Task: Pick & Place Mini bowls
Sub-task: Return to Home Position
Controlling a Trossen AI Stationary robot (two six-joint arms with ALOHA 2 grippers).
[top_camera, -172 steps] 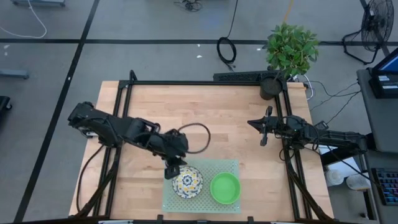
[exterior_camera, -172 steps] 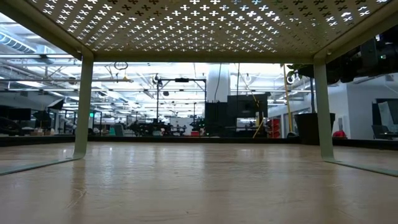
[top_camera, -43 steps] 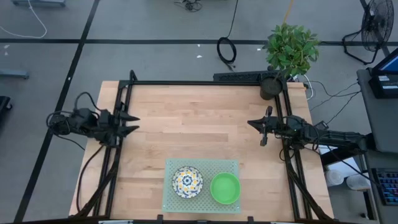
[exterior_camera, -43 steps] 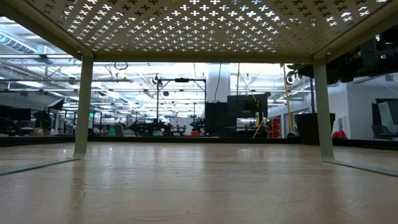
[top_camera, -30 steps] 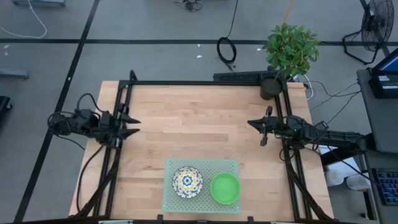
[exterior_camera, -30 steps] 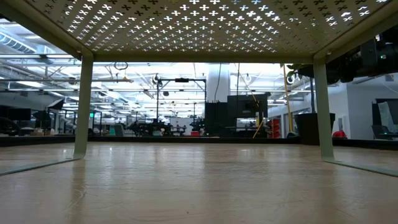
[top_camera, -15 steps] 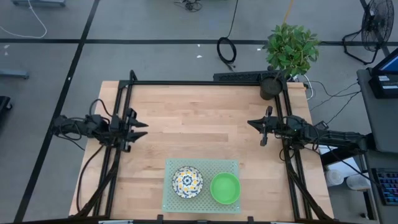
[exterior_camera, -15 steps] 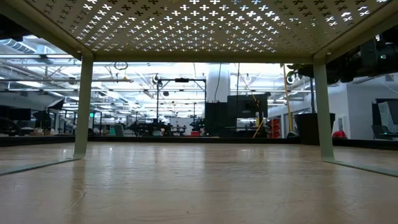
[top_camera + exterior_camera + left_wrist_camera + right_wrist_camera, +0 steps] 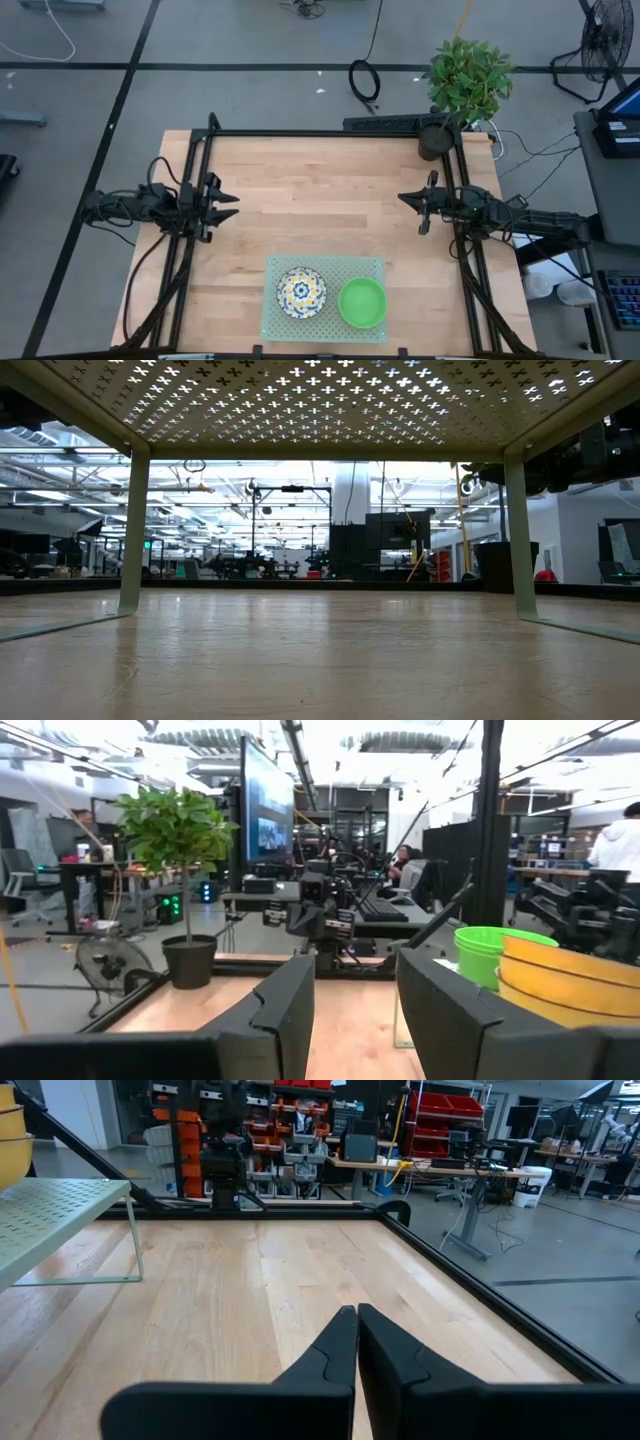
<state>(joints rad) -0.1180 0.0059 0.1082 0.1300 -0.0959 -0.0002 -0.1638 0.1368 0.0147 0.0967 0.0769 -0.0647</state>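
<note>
The task appears complete: patterned bowls (image 9: 301, 292) and green bowls (image 9: 362, 302) stand as two stacks on the perforated shelf (image 9: 325, 266). The left gripper (image 9: 231, 206), fingers spread, and the right gripper (image 9: 404, 198), fingers pressed together, sit empty at opposite table sides. The black-framed wooden table (image 9: 320, 190) has a potted plant (image 9: 468, 75) at one corner, and grey workshop floor lies around it.

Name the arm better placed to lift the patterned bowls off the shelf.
Likely the left: the left gripper is open and nearer the patterned bowls on the shelf, at its left. The right gripper is shut, with the green bowls nearer it.
</note>
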